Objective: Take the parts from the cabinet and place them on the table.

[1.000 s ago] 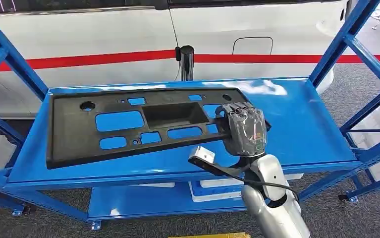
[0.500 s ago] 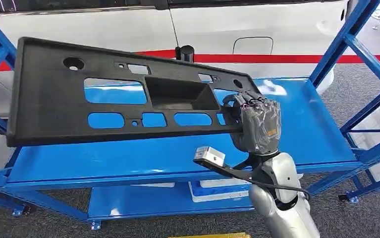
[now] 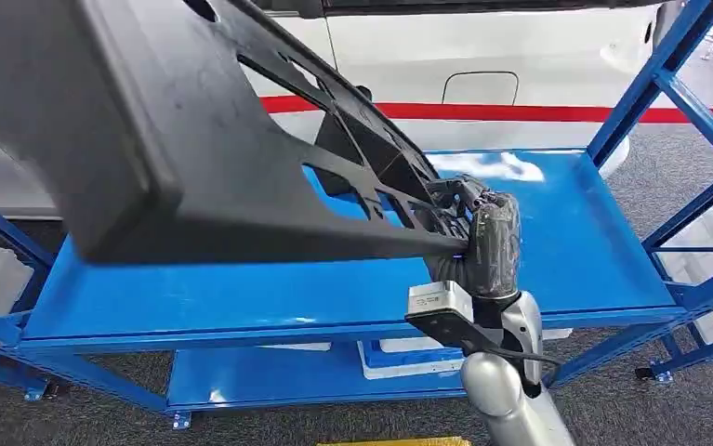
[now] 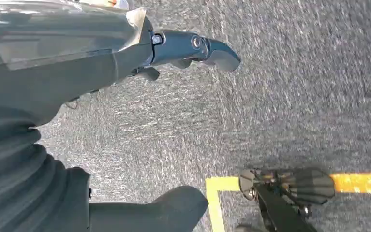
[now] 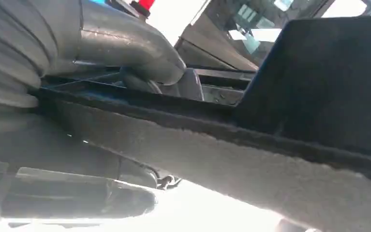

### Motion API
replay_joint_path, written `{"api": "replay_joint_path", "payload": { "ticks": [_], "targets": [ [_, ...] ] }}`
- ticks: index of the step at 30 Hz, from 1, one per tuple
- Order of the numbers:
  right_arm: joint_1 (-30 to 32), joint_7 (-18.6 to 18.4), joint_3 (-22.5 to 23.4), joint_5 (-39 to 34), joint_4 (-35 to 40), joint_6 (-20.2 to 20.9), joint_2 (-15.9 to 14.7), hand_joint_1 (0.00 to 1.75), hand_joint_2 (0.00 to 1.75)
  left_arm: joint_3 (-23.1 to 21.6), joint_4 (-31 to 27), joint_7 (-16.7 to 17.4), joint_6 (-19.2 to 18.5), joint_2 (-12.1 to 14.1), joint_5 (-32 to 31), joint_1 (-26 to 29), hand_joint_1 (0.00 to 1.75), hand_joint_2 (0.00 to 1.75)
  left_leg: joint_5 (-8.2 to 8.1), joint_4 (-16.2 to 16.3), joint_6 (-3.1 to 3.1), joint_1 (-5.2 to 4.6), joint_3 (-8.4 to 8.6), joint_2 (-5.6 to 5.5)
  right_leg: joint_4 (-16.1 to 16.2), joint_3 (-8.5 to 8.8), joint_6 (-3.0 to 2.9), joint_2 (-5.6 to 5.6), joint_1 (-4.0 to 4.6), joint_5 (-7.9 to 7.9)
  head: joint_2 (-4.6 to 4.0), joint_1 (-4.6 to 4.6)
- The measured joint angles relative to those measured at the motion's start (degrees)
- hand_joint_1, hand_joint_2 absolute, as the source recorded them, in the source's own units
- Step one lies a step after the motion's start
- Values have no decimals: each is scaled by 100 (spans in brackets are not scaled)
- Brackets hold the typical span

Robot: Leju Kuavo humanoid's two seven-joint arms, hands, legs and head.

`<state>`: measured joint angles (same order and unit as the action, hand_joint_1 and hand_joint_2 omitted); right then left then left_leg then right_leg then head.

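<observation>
A white vehicle (image 3: pixel 482 56) behind a red barrier belt fills the background at 12 o'clock, behind the blue cabinet (image 3: pixel 575 232), whose top shelf is bare and glossy over grey carpet (image 3: pixel 631 400). The black panel (image 3: pixel 176 158) is lifted off that shelf, tilted steeply, reaching toward 10 o'clock and cut off by the frame edge. The right hand (image 3: pixel 484 243) grips its end at 4 o'clock, fingers wrapped over the rim. The left hand (image 4: pixel 125 53) hangs over carpet, fingers apart, holding nothing. A yellow floor line (image 4: pixel 357 183) shows partly.
</observation>
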<state>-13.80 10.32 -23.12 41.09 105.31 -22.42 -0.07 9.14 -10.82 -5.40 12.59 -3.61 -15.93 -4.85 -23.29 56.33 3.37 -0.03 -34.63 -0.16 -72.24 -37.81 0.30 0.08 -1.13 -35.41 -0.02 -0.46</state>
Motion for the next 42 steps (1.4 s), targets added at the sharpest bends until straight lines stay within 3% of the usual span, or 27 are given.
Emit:
{"api": "replay_joint_path", "payload": {
  "ticks": [2,5,6,7,9,11,13,15,16,17,19,20,21,22,23,25,26,27,28,30,32,34,36,37,40,41,42],
  "targets": [
    [76,24,0,-68,-37,9,11,171,175,2,0,0,11,22,0,1,0,175,32,5,-22,9,-36,-4,-47,37,80,-1,-5,75,0,9],
    [115,160,13,-307,-66,50,108,171,175,11,0,0,101,33,0,2,0,175,67,69,-92,44,-106,-11,1410,858,254,-10,-72,575,0,11],
    [155,228,22,-449,-70,90,127,171,175,29,0,2,131,72,0,3,0,175,78,81,-141,42,-121,-20,1459,902,184,10,-56,506,0,-16],
    [196,302,48,-654,-75,160,149,171,175,55,0,7,155,101,11,10,0,175,91,97,-179,46,-141,-17,1412,885,191,42,26,640,0,33],
    [265,376,131,-1011,-90,392,195,171,175,138,0,65,223,111,37,44,0,175,121,140,-246,42,-162,-39,1415,826,134,48,21,605,0,6],
    [289,385,188,-1143,-112,540,262,171,175,197,2,155,262,133,85,97,0,175,82,177,-309,103,-210,-29,1432,770,8,42,-42,677,0,15],
    [291,387,223,-1202,-125,638,324,171,175,260,2,210,295,135,92,128,0,175,-467,687,-366,109,-400,-5,1431,699,-107,36,-16,748,0,0],
    [291,387,271,-1305,-155,780,379,171,175,284,2,302,310,140,94,127,0,175,-1011,1660,-410,110,-717,-4,1425,596,-179,10,28,821,0,-4],
    [291,376,284,-1338,-180,868,400,171,175,286,2,337,308,138,94,131,0,175,-1095,1947,-407,112,-772,-2,1424,551,-184,0,50,852,0,-4],
    [285,354,297,-1351,-204,955,433,171,175,291,2,374,308,138,92,135,0,175,-1053,1947,-388,111,-704,-3,1423,517,-187,-2,70,880,0,-2],
    [241,293,334,-1362,-254,1100,516,171,175,311,2,391,306,138,85,143,0,175,-747,1266,-288,88,-198,-5,1423,453,-197,0,122,942,0,-4],
    [189,275,352,-1349,-276,1185,562,171,175,348,0,371,306,138,120,140,0,175,-596,706,-184,50,182,-11,1424,433,-195,4,149,971,0,-2],
    [134,269,369,-1344,-295,1270,613,171,175,405,-11,334,302,140,168,131,0,175,-620,206,-43,-15,507,-24,1424,430,-197,3,118,996,0,-2],
    [89,265,380,-1342,-313,1344,660,171,175,446,-15,313,297,149,216,129,0,175,-597,151,-46,-29,540,42,1429,407,-150,-6,184,1027,0,17],
    [47,258,387,-1342,-335,1397,698,171,175,474,-15,295,299,138,227,131,0,175,-546,150,-43,-66,515,38,1435,398,-109,-25,121,1053,0,-2],
    [-13,236,393,-1357,-372,1512,811,171,175,551,-15,295,315,133,286,134,0,175,-481,91,33,-109,495,30,1469,397,-36,-35,99,1124,0,-31],
    [-47,216,402,-1388,-381,1572,849,171,175,586,-13,299,330,107,326,138,0,175,-352,-66,68,-49,523,47,1451,367,-20,-35,160,1120,0,-22],
    [-95,212,411,-1427,-400,1635,868,171,175,614,-13,308,352,79,334,136,0,175,-265,-125,20,-31,507,83,1373,293,-14,-24,145,1015,0,-26],
    [-160,201,420,-1456,-418,1668,892,171,175,647,-13,317,372,59,339,134,0,175,-205,-141,92,-27,434,88,1104,178,-51,-17,143,738,0,18],
    [-205,190,433,-1475,-448,1690,914,171,175,702,-13,334,378,20,361,141,0,175,-101,-137,68,-27,289,88,218,-107,-73,-15,76,239,0,15],
    [-206,184,442,-1499,-488,1746,914,171,175,724,-13,356,385,-5,396,156,0,175,-1,-128,27,-6,146,89,-268,-184,36,-16,24,133,0,20],
    [-237,175,455,-1488,-529,1801,929,171,175,772,-13,394,385,-42,420,163,0,175,91,-104,-44,34,11,93,234,227,242,-19,-36,387,0,22],
    [-301,175,453,-1469,-540,1840,962,171,175,815,-13,413,385,-61,420,164,0,175,138,40,-119,63,-145,92,1307,924,371,-38,-119,558,0,33],
    [-331,175,450,-1462,-540,1843,977,171,175,829,-13,417,385,-66,420,161,0,175,143,127,-150,46,-249,86,1526,1078,334,4,-58,455,0,33],
    [-337,173,470,-1449,-562,1845,1008,171,175,848,-13,422,385,-83,420,181,0,175,237,157,-251,55,-280,69,1414,869,198,37,-36,495,0,16],
    [-341,173,472,-1449,-571,1847,1010,171,175,850,-11,424,385,-85,420,196,0,175,259,163,-283,88,-310,67,1431,850,109,29,-92,547,0,4],
    [-362,171,474,-1449,-573,1845,1025,171,175,853,-9,424,385,-87,420,199,0,175,74,264,-318,124,-370,52,1432,809,30,10,-96,603,0,9]
  ]
}}
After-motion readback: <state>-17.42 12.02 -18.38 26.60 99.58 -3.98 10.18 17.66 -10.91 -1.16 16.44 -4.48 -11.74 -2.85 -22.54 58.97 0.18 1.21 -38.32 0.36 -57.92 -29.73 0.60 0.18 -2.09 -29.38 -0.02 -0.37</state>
